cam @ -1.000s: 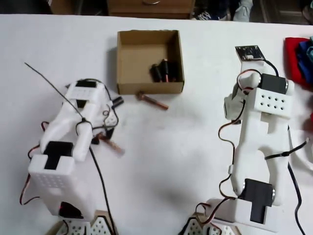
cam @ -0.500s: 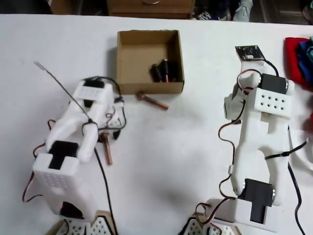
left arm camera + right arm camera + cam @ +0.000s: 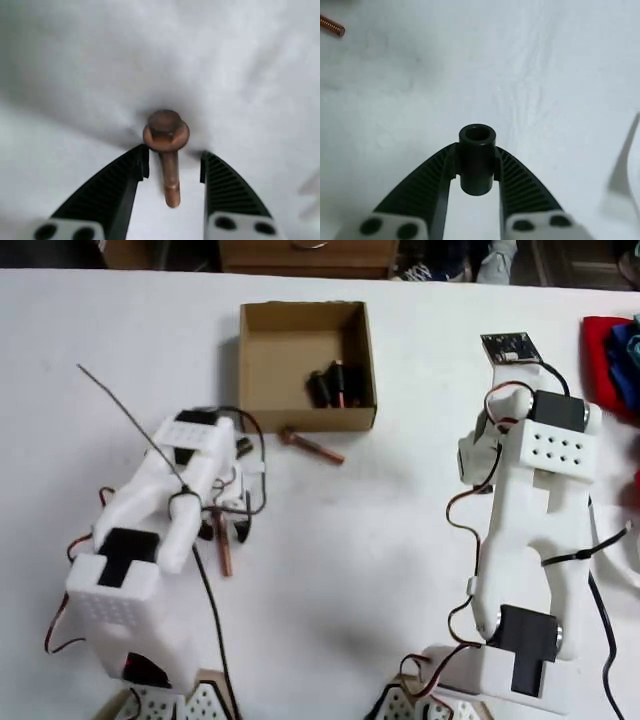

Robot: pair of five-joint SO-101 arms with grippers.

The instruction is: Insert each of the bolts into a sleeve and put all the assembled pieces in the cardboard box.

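Observation:
A copper bolt (image 3: 166, 132) lies on the white table between the fingers of my left gripper (image 3: 172, 161), which is open with a gap on each side of the shaft. From above, this bolt (image 3: 225, 548) lies under the left arm's tip, its shaft pointing at the table's front edge. My right gripper (image 3: 476, 156) is shut on a black sleeve (image 3: 477, 161) that stands upright with its bore showing. A second bolt (image 3: 312, 445) lies just in front of the cardboard box (image 3: 262, 362), which has dark assembled pieces (image 3: 330, 387) in its right half.
The right arm (image 3: 530, 490) stretches over the right side of the table. Red and blue cloth (image 3: 612, 348) lies at the right edge. A thin black wire (image 3: 120, 405) sticks out to the left of the left arm. A small dark piece (image 3: 243, 447) sits by the box's front left corner.
The left arm has swung to the right. The bolt under it has turned from a slant to pointing at the front edge. The right arm has not moved.

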